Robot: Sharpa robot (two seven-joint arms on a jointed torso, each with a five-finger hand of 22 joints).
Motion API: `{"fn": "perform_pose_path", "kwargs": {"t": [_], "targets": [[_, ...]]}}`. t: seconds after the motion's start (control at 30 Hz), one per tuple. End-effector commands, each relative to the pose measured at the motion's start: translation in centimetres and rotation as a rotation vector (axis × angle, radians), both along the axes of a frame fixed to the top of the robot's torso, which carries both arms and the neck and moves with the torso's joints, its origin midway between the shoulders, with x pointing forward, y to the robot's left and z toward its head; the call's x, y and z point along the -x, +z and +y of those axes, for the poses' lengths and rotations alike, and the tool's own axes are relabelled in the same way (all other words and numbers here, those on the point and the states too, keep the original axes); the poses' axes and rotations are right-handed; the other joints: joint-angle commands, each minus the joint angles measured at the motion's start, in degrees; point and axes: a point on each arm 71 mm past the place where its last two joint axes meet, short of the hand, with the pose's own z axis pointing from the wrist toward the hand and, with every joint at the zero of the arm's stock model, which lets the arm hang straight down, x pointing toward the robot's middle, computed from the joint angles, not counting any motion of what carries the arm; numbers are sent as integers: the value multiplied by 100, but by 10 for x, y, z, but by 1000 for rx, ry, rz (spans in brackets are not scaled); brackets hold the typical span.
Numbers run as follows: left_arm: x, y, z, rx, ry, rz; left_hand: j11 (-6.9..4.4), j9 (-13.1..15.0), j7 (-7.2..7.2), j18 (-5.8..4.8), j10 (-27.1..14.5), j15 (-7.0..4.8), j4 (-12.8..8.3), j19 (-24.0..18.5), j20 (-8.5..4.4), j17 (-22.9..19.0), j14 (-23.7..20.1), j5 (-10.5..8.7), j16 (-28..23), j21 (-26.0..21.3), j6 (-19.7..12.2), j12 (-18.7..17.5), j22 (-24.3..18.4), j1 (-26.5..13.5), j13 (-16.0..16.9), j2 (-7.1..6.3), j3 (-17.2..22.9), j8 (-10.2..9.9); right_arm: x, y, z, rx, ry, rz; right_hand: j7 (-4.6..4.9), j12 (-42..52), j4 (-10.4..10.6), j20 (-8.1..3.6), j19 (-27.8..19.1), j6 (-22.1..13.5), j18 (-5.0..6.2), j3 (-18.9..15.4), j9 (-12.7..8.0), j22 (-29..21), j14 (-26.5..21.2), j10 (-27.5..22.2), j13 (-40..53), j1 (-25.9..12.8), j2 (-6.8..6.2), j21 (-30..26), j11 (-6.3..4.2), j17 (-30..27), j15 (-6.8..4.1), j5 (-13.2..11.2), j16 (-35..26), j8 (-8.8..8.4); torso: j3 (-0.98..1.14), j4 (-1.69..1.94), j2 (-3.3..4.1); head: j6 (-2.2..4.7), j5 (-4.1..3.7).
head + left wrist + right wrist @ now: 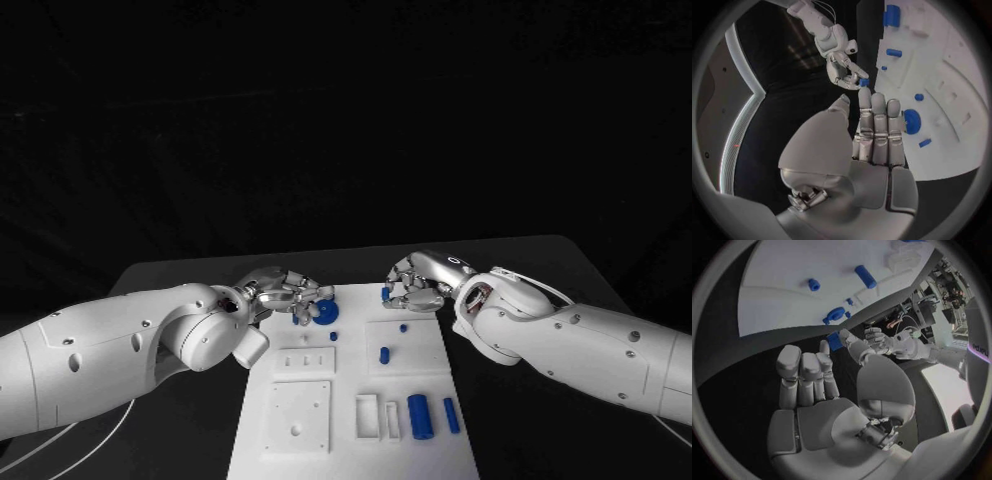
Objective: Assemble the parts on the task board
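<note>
A: White flat plastic task board (353, 420), centre of frame, lower half. Large blue cylinder (420, 416) lies near its lower right.

B: Left hand (286, 292)?

A: At the board's upper left, by the round blue disc (326, 312). Grip or mere touch, cannot tell.

B: Right hand (415, 282)?

A: Upper centre; fingers pinched on a small blue block (835, 341).

B: Handling?

A: Likely light, rigid, slick plastic. Take the block by its flat sides; keep it square.
</note>
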Motion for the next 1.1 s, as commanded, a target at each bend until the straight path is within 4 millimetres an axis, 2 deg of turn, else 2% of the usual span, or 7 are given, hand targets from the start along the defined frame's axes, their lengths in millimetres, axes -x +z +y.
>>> {"fn": "perform_pose_path", "kwargs": {"t": [0.03,0.23,0.37,0.57,0.67,0.83,1.1], "targets": [[2,-3,-7,-60,-43,48,-18,-17,-23,96,-88,-93,5,28,-200,91,24,-53,272,213,36,380,141,-122,321,-26,62,-50,5,-1,11,48,33,11,54,-31,28,-18,18,89,661,23,5,87,6,4,5,-43,-30,35,-23,10,-26,3,-7,-4,-6,-8,-49,-18,27],[2,-4,-13,-80,-74,56,-76,-34,-75,92,-265,-254,7,69,-359,205,74,-103,799,620,98,1147,133,-384,905,-80,149,-70,9,0,26,47,66,16,54,-33,39,-18,18,89,661,32,5,86,6,5,4,-45,-35,35,-23,11,-26,0,-7,-7,-7,-13,-84,-31,36],[1,-4,-16,-93,-79,58,-81,-41,-81,80,-409,-285,12,26,-410,181,23,-122,958,756,115,1400,117,-512,1080,-121,212,-85,12,0,39,43,92,21,54,-36,49,-18,19,88,661,41,5,86,5,6,4,-45,-37,35,-23,11,-26,5,-7,-11,-10,-14,-95,-33,37],[2,-5,-22,-94,-87,58,-80,-47,-81,73,-488,-295,13,-10,-432,133,-12,-136,1033,820,118,1513,100,-648,1143,-124,278,-98,14,0,51,43,115,31,55,-39,62,-18,19,87,661,49,5,85,4,6,3,-49,-38,34,-23,12,-26,10,-8,-16,-15,2,-103,-28,53],[2,-5,-24,-95,-88,60,-79,-50,-79,73,-508,-297,12,-20,-437,118,-23,-139,1049,834,115,1533,96,-664,1153,-132,297,-104,15,0,55,42,124,33,55,-40,66,-18,18,86,661,51,5,85,4,6,3,-51,-39,34,-23,12,-26,12,-9,-17,-21,-5,-102,-20,57],[2,-6,-25,-106,-92,62,-75,-54,-75,74,-536,-297,7,-34,-441,96,-40,-137,1063,851,105,1553,91,-658,1161,-135,324,-113,17,0,59,39,135,32,56,-43,74,-18,18,85,661,57,6,84,3,5,2,-52,-37,33,-22,13,-26,19,-10,-20,-12,-18,-96,-13,82],[2,-5,-26,-124,-86,45,-77,-52,-78,76,-557,-299,-3,-48,-446,73,-52,-121,1090,875,117,1583,88,-613,1172,-126,352,-109,22,2,64,34,151,27,56,-44,78,-18,17,85,661,61,6,84,2,5,2,-53,-37,33,-22,13,-26,25,-11,-22,-19,-9,-85,-16,88]]}}
